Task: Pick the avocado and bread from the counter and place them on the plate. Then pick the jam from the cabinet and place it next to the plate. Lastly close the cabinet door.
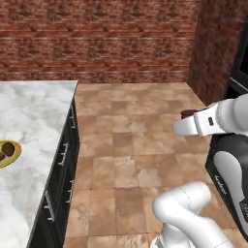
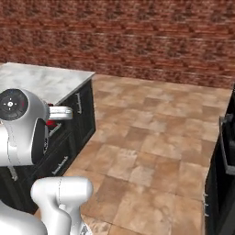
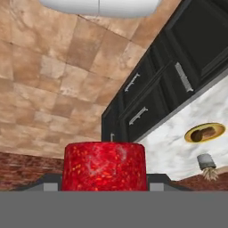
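Above the tan tiled floor (image 1: 126, 145), we are pinching the dark red cylindrical jam jar (image 3: 104, 165) between our fingers (image 3: 50, 181), well apart from the white marble worktop (image 1: 29, 111) carrying the yellow-rimmed plate (image 1: 10, 154).

Base views flank the arm, sharing the counter (image 1: 34, 111); hand view rolled.

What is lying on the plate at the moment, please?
On the plate a brown lump shows in the hand view; in the left base view two dark pieces lie on it, partly cut off by the frame. Which is avocado or bread can't be told.
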